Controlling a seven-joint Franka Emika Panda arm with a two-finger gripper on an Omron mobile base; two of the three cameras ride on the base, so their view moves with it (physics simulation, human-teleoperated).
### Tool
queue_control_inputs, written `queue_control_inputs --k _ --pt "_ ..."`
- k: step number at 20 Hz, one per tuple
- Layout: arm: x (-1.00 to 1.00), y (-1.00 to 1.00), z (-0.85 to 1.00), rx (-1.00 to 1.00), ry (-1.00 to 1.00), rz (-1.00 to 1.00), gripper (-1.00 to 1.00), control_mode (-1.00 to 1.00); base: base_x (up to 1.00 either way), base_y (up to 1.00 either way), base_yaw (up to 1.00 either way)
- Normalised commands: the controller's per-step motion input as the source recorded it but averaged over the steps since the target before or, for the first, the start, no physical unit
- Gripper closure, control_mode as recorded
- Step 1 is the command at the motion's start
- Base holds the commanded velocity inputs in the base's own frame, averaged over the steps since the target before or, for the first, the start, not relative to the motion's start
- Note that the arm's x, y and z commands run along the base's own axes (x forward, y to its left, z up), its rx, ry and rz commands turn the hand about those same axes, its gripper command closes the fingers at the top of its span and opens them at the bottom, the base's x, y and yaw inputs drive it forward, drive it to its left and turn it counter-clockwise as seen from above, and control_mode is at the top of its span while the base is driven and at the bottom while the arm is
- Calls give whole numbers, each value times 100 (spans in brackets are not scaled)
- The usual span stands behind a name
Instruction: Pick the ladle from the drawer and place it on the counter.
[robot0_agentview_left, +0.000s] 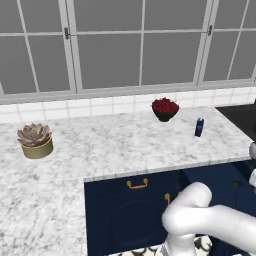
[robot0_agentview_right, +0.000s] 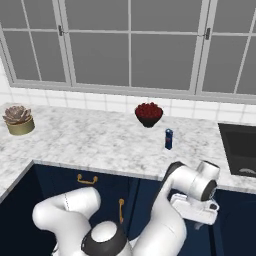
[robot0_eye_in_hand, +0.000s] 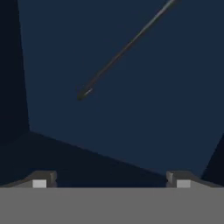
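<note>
Kitchen, window wall with white tiled backsplash; marble-look counter carrying 1 potted succulent at left, 1 dark bowl of red fruit near the backsplash, and 1 small blue can to the bowl's right, all well apart; navy cabinet fronts with gold handles below. Drawer, dark blue interior: 1 ladle lying on its floor, thin handle running diagonally toward the hand view's upper right. Gripper: 2 fingertips spread wide, holding nothing, above the drawer floor and clear of the ladle.
</note>
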Motion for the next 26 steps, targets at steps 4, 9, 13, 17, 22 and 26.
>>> queue_control_inputs --k 4,9,13,17,22,26 --pt "80 6 -12 0 -42 -46 -100 -100 0 0 0" --pt "84 32 -34 0 17 -59 -100 -100 0 0 0" --pt "67 -2 -27 0 51 -37 -100 -100 0 0 0" --pt "5 -2 -73 0 35 -29 -100 -100 0 0 0" --pt "-30 -5 -60 0 5 -12 -100 -100 0 0 0" --pt "2 0 -62 0 0 -3 -100 -100 0 0 0"
